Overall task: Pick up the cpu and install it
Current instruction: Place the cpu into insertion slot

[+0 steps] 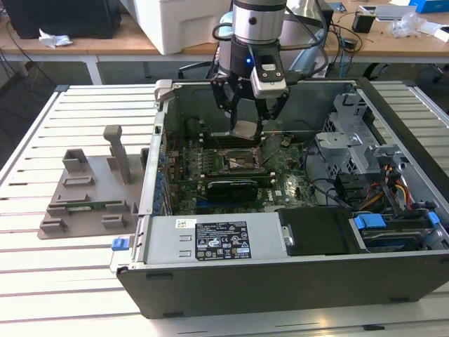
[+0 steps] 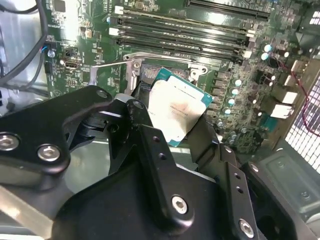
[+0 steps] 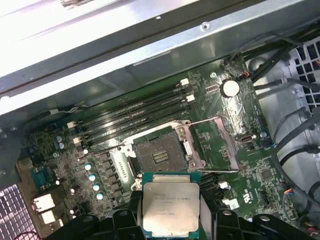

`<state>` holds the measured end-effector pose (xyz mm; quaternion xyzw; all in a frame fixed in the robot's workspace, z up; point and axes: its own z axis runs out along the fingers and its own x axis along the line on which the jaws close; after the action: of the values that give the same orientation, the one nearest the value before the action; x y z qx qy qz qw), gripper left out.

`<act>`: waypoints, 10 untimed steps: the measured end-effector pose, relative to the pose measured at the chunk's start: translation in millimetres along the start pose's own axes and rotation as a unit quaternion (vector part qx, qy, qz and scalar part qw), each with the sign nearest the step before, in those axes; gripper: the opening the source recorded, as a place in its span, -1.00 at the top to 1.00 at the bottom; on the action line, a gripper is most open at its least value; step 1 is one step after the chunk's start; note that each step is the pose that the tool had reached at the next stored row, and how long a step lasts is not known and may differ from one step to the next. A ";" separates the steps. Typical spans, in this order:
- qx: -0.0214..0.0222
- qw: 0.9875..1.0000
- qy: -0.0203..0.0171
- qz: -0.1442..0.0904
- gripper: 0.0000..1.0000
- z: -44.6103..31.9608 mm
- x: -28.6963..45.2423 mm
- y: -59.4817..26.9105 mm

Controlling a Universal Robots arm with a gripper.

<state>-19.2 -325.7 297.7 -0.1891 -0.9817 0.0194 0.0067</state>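
My gripper (image 1: 245,128) is shut on the cpu (image 1: 245,128), a flat square chip with a silver top and a green rim. I hold it inside the open computer case (image 1: 210,288), a little above the motherboard. In both wrist views the cpu (image 3: 170,206) (image 2: 178,109) sits between the black fingers (image 2: 150,145). The open square socket (image 3: 158,156) with its raised metal frame lies just beyond the chip. In the exterior view the socket (image 1: 235,161) is below the gripper.
A grey plastic tray (image 1: 88,193) rests on the slatted table at the exterior view's left. Inside the case are memory slots (image 3: 135,117), a black card (image 1: 231,186), bundled cables (image 1: 393,186) and a power supply (image 1: 217,242). The case walls ring the board.
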 end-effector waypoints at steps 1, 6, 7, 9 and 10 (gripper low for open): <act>0.000 1.000 0.000 0.005 -0.09 0.0 0.0 0.0; 0.000 0.999 0.001 0.033 -0.09 0.0 0.0 0.0; 0.000 0.999 0.002 0.038 -0.09 0.0 0.0 0.0; 0.000 0.998 0.003 0.063 -0.09 0.0 0.0 0.0; 0.000 0.997 0.003 0.073 -0.09 0.0 0.0 0.0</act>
<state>-19.3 -325.7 297.7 -0.2605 -0.9653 0.0188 0.0081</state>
